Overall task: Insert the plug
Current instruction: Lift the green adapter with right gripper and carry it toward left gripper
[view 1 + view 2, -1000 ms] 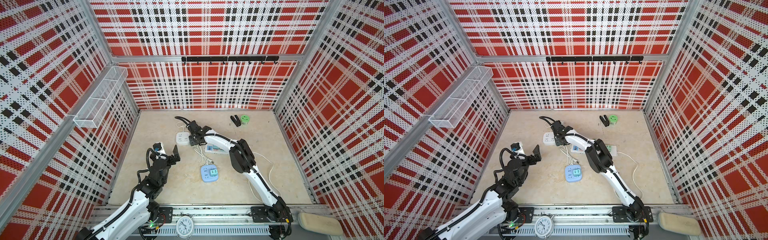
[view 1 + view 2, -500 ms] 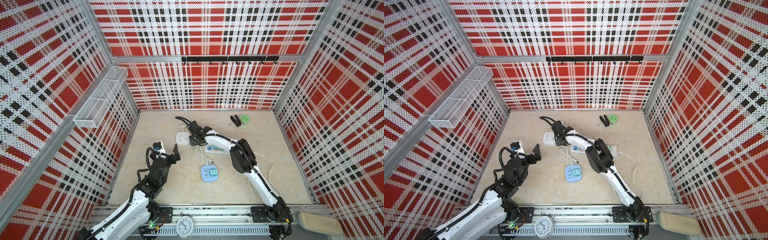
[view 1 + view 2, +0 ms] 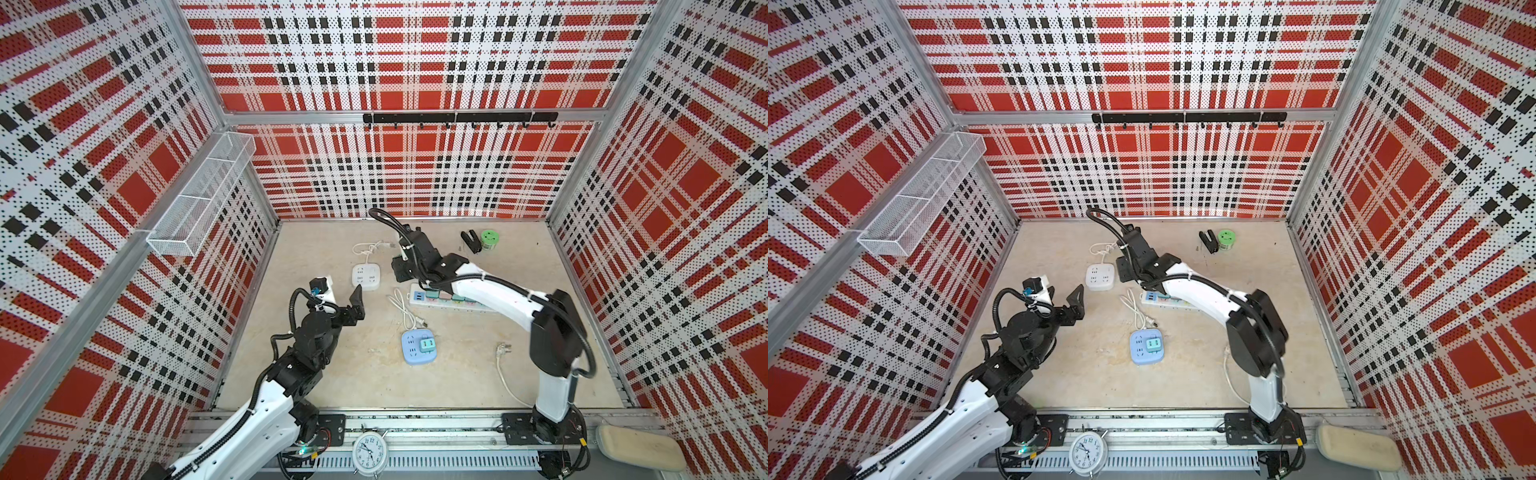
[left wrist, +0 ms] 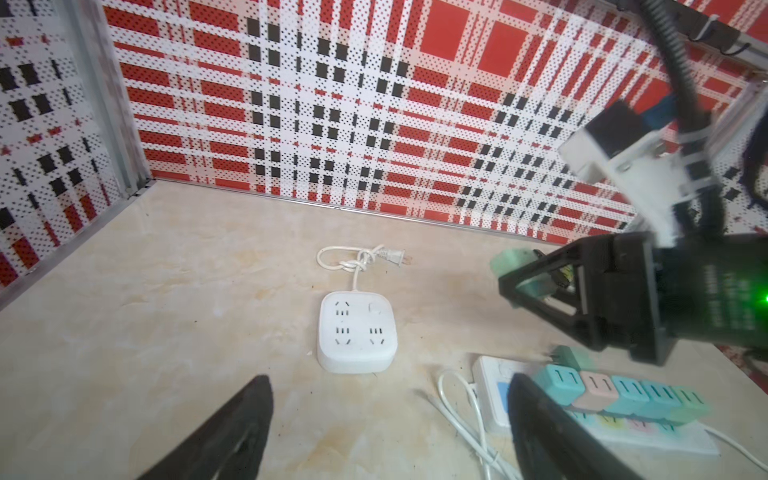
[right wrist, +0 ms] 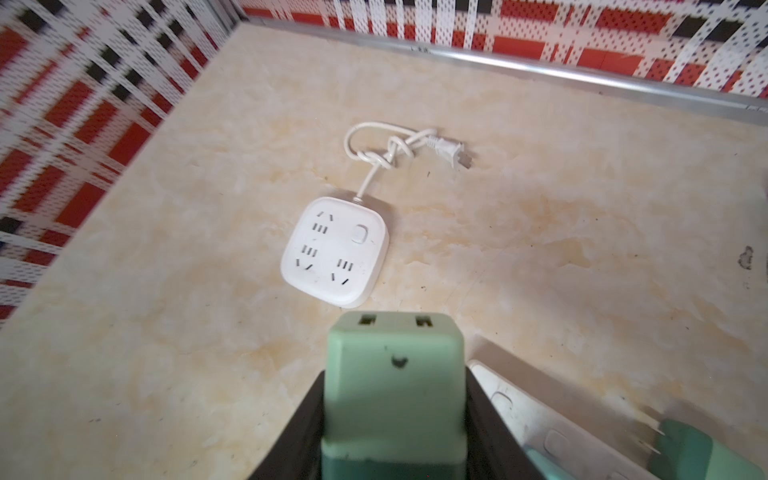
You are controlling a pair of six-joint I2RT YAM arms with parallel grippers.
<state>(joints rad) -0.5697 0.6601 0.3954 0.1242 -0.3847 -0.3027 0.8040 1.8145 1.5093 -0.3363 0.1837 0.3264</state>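
High over the front rail (image 3: 415, 424) in both top views, looking steeply down on the whole walled table (image 3: 457, 374), far off, nearly alike. Left wrist: low and close behind the left fingers (image 4: 232, 428), facing past their tips to the white square socket (image 4: 356, 332). Right wrist: low too, tight behind the right fingers (image 5: 299, 436) and green plug (image 5: 395, 395), facing that socket beyond the tips; socket shared by all

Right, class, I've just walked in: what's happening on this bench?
The right gripper is clamped on a green plug, holding it above the table near the white square socket block, whose sockets are all free. The left gripper hangs open and empty nearby. The plug is not yet inserted.
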